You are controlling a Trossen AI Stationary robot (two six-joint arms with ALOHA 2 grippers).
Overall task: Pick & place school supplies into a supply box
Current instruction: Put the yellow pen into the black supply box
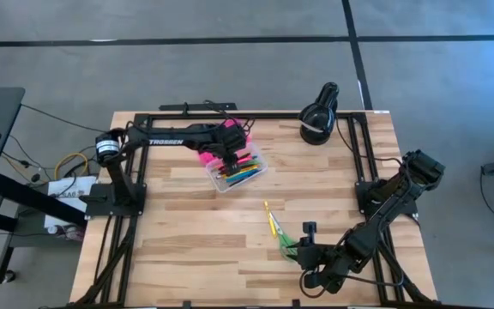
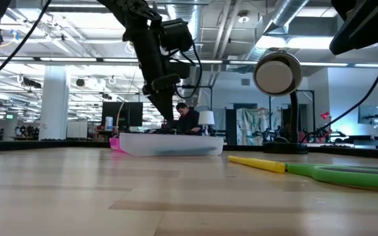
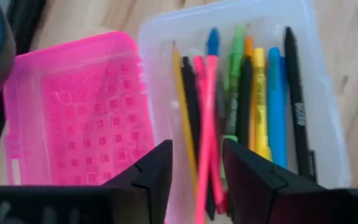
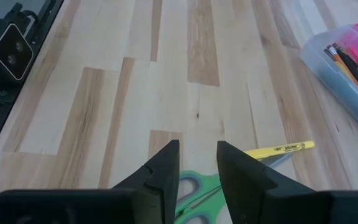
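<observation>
The supply box (image 1: pixel 249 174) lies open on the far middle of the table, its pink lid (image 3: pixel 73 112) flat beside the clear base (image 3: pixel 160 37). Several pens (image 3: pixel 253 106) lie lengthwise in the base. My left gripper (image 3: pixel 196 163) is open just above the base, its fingers on either side of the pink pens (image 3: pixel 207 124); in the high view it is (image 1: pixel 232 159). Green-handled scissors (image 4: pixel 191 186) and a yellow pen (image 4: pixel 278 149) lie flat on the near right of the table. My right gripper (image 4: pixel 197 165) is open, hovering over the scissors' handles.
A black round lamp (image 1: pixel 320 116) stands at the far right edge, with cables beside it. Black frame rails (image 1: pixel 135 184) run along the table's left and right sides. Bare wood (image 1: pixel 195 232) stretches between the box and the near edge.
</observation>
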